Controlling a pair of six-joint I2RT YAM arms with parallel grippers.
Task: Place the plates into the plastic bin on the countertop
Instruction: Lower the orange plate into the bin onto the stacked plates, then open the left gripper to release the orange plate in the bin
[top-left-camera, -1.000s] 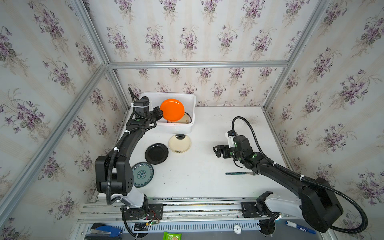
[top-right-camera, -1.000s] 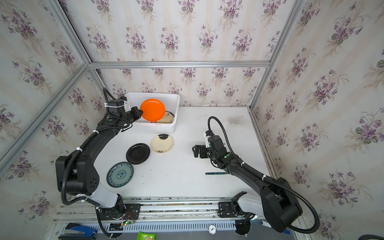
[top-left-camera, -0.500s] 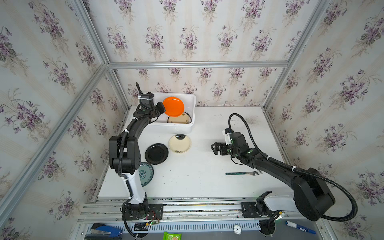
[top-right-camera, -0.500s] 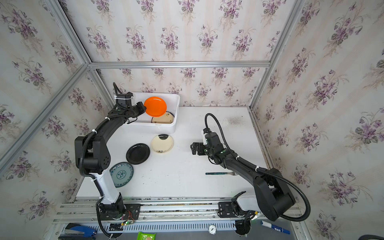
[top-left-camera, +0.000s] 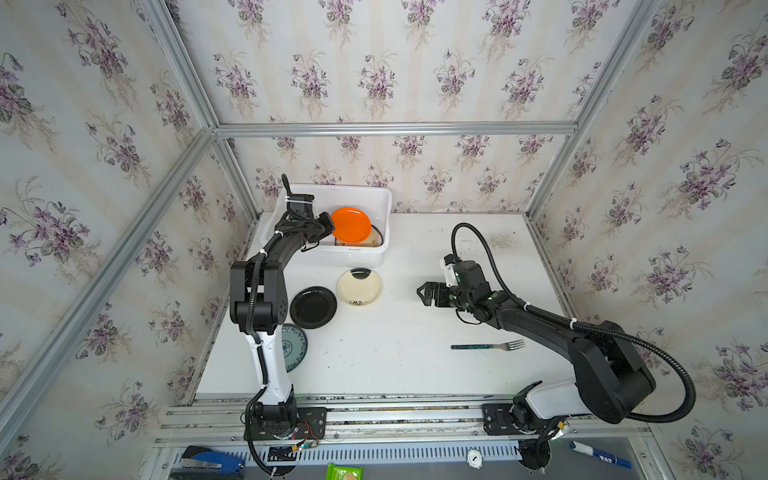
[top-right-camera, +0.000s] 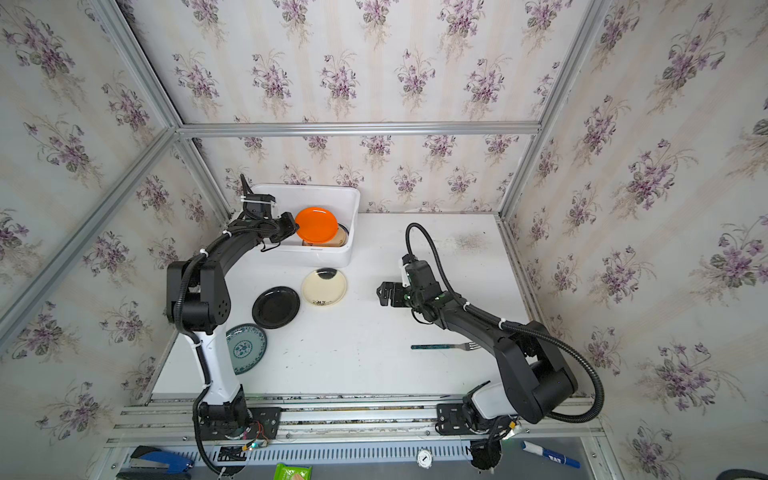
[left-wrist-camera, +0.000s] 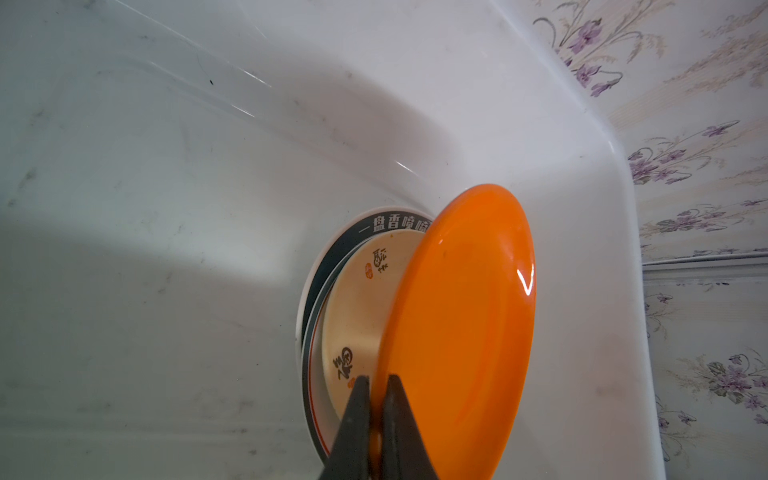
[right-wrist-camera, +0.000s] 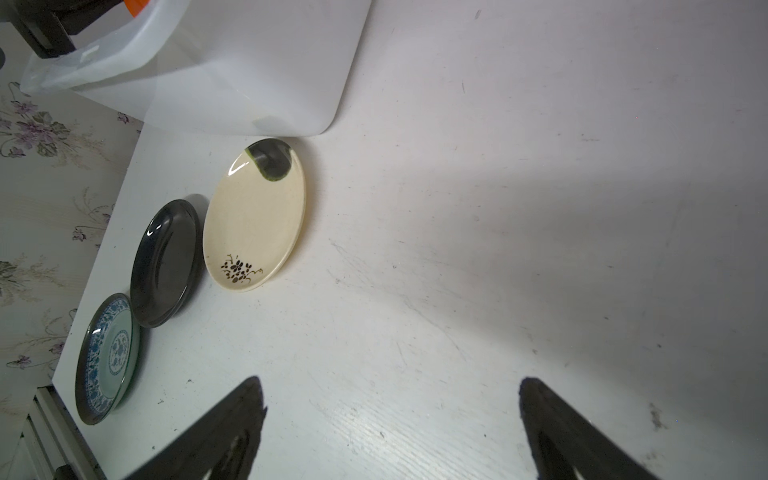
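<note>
Orange plate (top-left-camera: 351, 225) is hanging over the right end of the plastic bin (top-left-camera: 374, 195) at the countertop's (top-left-camera: 395, 365) far left, above a stacked cream plate (left-wrist-camera: 357, 307) lying on a dark-ringed plate (left-wrist-camera: 332, 249). The left gripper (left-wrist-camera: 376, 390) is pinching its rim, jaws clamped on it. Near the bin, a patterned cream plate (top-left-camera: 359, 286), black plate (top-left-camera: 313, 307) and teal plate (top-left-camera: 296, 347) are lying in a diagonal row toward the near left. Right of them the right gripper (right-wrist-camera: 390, 386) is hovering with jaws wide apart, gripping nothing, and a fork (top-left-camera: 486, 345) is lying nearer.
</note>
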